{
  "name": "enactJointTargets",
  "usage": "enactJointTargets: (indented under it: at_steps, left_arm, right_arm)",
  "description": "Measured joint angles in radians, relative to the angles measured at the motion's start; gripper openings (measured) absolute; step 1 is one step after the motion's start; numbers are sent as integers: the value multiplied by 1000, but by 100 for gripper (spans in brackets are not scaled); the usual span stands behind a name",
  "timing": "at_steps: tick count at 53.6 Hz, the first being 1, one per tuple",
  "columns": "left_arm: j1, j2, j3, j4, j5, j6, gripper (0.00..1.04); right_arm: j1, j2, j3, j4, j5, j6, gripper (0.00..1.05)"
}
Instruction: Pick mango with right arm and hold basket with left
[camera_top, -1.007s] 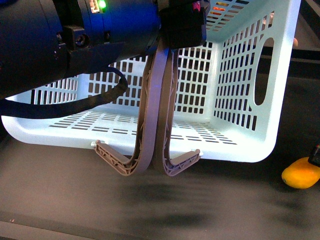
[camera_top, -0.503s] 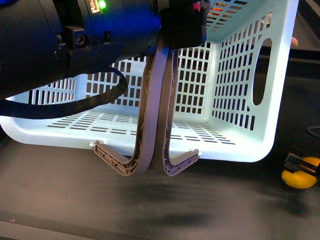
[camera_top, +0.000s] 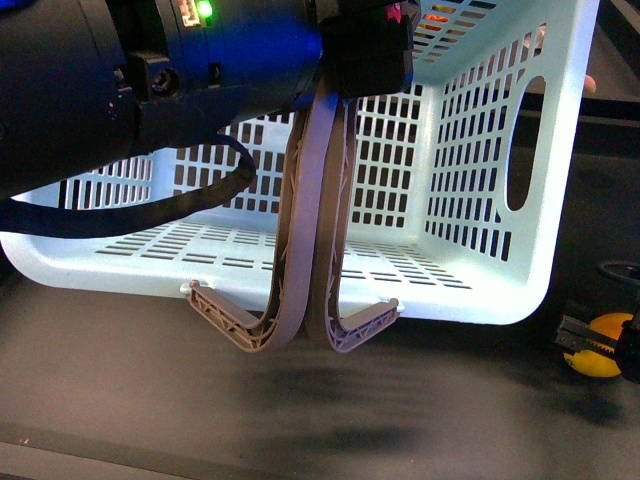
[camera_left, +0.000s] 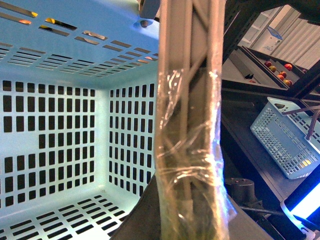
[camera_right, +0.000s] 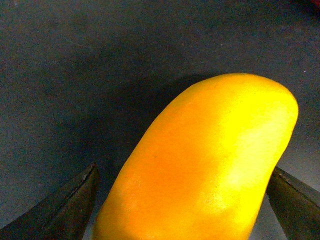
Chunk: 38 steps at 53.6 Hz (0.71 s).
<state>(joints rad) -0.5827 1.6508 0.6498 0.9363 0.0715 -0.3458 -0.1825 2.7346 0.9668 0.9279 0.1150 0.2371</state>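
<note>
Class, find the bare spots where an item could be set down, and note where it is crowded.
Bare: the basket floor, either side of the left claw, and the dark table in front of its rim. Crowded: beside the basket's right wall, where the right claw straddles the mango.

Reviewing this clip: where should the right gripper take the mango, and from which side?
Probably across its narrow middle, from above: the mango lies flat on the dark surface, long axis running between the right gripper's open jaws, both long sides free.
</note>
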Motion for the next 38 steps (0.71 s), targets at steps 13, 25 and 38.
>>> enactJointTargets:
  at_steps: [13,25,38]
  left_arm:
    - [0,0,0,0,0,0,10]
    - [0,0,0,0,0,0,10]
    - [0,0,0,0,0,0,10]
  right_arm:
    - [-2,7,12,-17,-4,-28,97]
    - [-10,11,13,-19,-11,-43,79]
    - [-18,7,-10,-5,-21,-46,61]
